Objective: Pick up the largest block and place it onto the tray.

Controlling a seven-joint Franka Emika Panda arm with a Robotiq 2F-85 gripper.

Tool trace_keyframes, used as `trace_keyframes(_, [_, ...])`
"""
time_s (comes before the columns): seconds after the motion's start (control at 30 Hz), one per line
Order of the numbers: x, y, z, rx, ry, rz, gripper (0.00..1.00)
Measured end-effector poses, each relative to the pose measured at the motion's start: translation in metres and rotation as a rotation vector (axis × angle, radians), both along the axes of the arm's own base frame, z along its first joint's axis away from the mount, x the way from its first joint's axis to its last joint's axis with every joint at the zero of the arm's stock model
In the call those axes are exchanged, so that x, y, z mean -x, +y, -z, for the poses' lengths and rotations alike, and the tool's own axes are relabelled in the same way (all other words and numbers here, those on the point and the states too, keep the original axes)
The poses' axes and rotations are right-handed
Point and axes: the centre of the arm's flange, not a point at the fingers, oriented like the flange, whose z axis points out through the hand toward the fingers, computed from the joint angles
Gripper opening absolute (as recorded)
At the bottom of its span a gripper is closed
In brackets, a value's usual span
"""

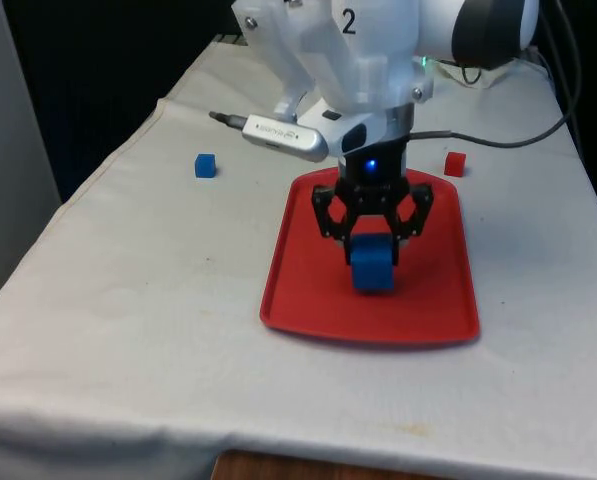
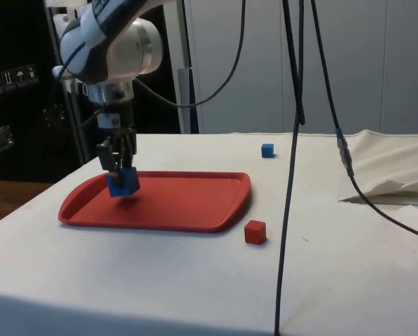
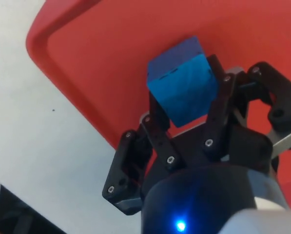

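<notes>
Frontally, the gripper [image 1: 373, 243] clamps the large blue block [image 1: 373, 262] over the red tray [image 1: 298, 270]. Sideways, it hangs just above the tray: released now, it might bounce. Wristward, its tilt suggests it could slip.

Front view: you're looking down the table's length from its near end, slightly above, with the red tray [image 1: 308, 290] centred. Side view: you're low at the table's edge, seeing the tray [image 2: 194, 210] lengthways from nearby. Wrist view: you're close above the tray [image 3: 111, 58], looking down past the gripper [image 3: 184, 122]. All three views share the tray and the large blue block [image 1: 373, 264].
</notes>
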Motion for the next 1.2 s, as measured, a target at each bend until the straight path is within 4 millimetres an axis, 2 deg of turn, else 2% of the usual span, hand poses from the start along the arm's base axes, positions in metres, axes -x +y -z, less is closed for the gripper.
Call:
trace_keyframes(0.2, [0.002, 0.0, 0.012, 0.011, 0.001, -0.038, 0.01])
trace_keyframes(0.4, [0.003, 0.0, 0.013, 0.013, -0.007, -0.051, 0.01])
trace_keyframes(0.43, [0.003, 0.0, 0.013, 0.013, -0.007, -0.051, 0.04])
trace_keyframes(0.53, [0.003, 0.0, 0.014, 0.013, -0.004, -0.051, 0.34])
trace_keyframes(0.57, [0.003, 0.0, 0.014, 0.013, -0.004, -0.049, 0.34])
trace_keyframes(0.63, [0.004, 0.0, 0.015, 0.013, -0.004, -0.049, 0.54])
trace_keyframes(0.67, [0.004, 0.0, 0.015, 0.013, -0.004, -0.049, 0.74])
trace_keyframes(0.73, [0.004, 0.0, 0.015, 0.013, -0.004, -0.048, 0.93])
trace_keyframes(0.77, [0.004, 0.0, 0.014, 0.012, -0.005, -0.048, 0.99])
trace_keyframes(1.1, [0.003, 0.0, 0.013, 0.012, -0.007, -0.047, 1.0])
trace_keyframes(1.2, [0.001, -0.002, 0.002, 0.009, -0.018, -0.046, 1.0])
